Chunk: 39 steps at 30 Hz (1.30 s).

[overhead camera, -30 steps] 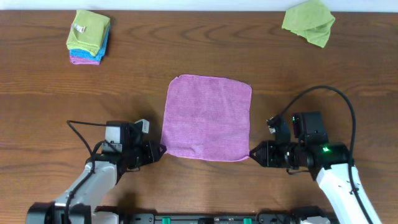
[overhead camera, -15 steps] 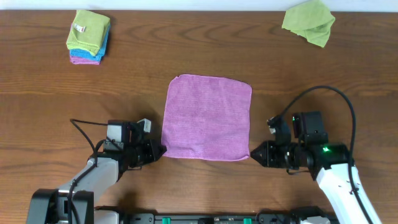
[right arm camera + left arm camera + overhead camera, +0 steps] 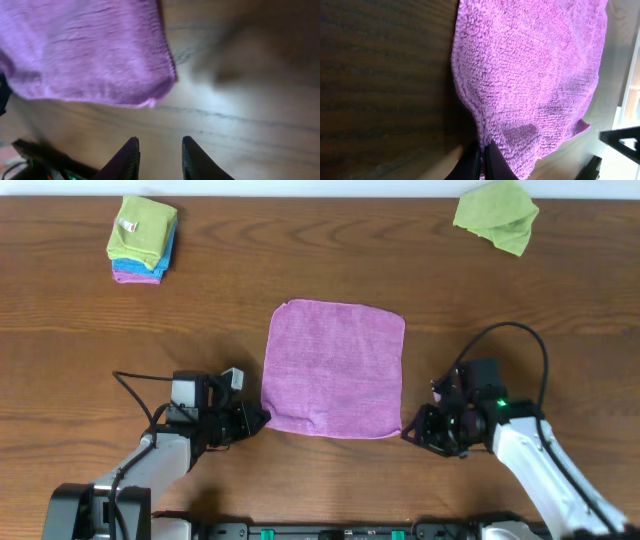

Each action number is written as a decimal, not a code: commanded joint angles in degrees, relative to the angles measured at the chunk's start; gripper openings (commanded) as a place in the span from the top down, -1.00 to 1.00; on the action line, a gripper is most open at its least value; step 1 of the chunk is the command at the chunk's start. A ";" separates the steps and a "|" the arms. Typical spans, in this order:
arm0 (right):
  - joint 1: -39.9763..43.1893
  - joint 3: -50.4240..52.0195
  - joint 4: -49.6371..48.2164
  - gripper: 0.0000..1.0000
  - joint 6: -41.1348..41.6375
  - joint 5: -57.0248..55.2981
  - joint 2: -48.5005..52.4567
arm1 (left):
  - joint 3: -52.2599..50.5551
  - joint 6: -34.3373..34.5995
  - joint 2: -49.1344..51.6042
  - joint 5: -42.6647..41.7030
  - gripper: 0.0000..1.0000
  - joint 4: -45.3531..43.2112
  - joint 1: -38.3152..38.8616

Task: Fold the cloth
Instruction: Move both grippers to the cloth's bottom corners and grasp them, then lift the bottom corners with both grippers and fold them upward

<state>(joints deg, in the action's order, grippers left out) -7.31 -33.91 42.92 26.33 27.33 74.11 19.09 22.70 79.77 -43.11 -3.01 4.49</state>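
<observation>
1. Starting with the purple cloth (image 3: 333, 368): spread flat in the middle of the surface (image 3: 520, 300), all four corners out, just a small crease near the near-left one. So basically zero folds done.
2. Pinched at its near-left corner by the left gripper (image 3: 482, 150), fingers pressed together on the hem, going by the wrist view.
3. Nothing grabbed on the other side yet: right gripper (image 3: 159, 141) with fingers apart, sitting just short of the near-right corner, bare wood between the tips and the hem.
4. Best guess at the step in hand: getting both near corners pinched before lifting that edge over toward the far one.
5. Left to do, as far as can be judged: close on the right corner, carry the near edge across, line up the edges, let go, maybe fold once more. Pretty much the whole job.
6. Further out: a neat stack of folded cloths (image 3: 142, 238) at the far left and a crumpled green cloth (image 3: 496, 216) at the far right, both well apart from the action.
</observation>
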 commanded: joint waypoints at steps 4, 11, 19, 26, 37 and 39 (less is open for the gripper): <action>-0.81 0.39 -5.31 0.42 5.44 1.22 5.99 | -0.24 0.72 0.37 -0.44 0.88 -0.09 -0.35; -3.45 0.39 -11.08 0.39 9.33 1.22 10.75 | -0.24 1.38 0.37 -0.44 0.88 -0.09 -0.35; -5.11 0.37 -12.76 0.96 10.01 1.40 12.00 | -0.24 1.86 0.37 -0.42 0.88 -0.09 -0.35; -5.07 0.15 -11.80 0.98 10.45 4.26 11.87 | -0.15 3.78 0.28 -4.44 0.88 -0.85 -0.37; -2.40 -3.28 -1.18 0.97 5.46 1.03 2.10 | -0.11 7.17 -7.48 -9.03 0.88 1.46 -0.35; -2.23 -3.63 0.24 0.97 5.05 -0.39 -0.87 | -0.11 7.17 -10.40 -9.03 0.88 3.15 -0.35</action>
<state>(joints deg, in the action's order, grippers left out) -10.11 -36.01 42.35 33.21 29.06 76.53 19.07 29.21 72.40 -50.89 -1.10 4.49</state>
